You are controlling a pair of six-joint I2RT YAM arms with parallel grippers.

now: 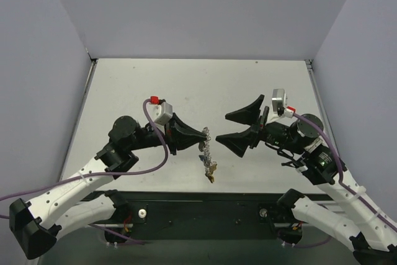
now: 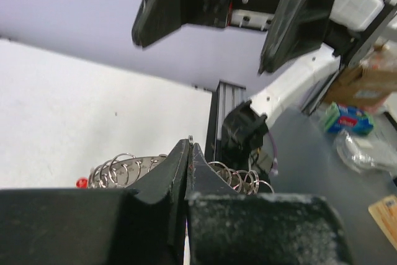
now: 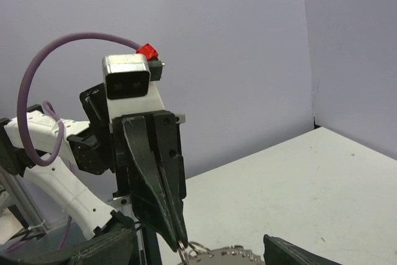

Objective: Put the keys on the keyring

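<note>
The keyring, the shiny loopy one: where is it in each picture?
Top camera: the keyring dangles in the middle, from the left pincer tip.
Left wrist camera: bottom middle, its wire loops peeking out both sides of the shut pincer.
Right wrist camera: bottom edge, near the centre, only partly showing.
Shared landmark: the left pincer's black tip, touching the keyring in every view.

The keyring (image 1: 205,149) hung from the closed left gripper (image 1: 203,133) over the near part of the counter (image 1: 186,85), obstructing the passage across the middle. The right gripper (image 1: 222,127), jaws spread wide, stood just beside it with a narrow gap. The counter beyond both grippers lay open to the far wall (image 1: 198,10); side walls (image 1: 37,91) bounded each flank.
</note>
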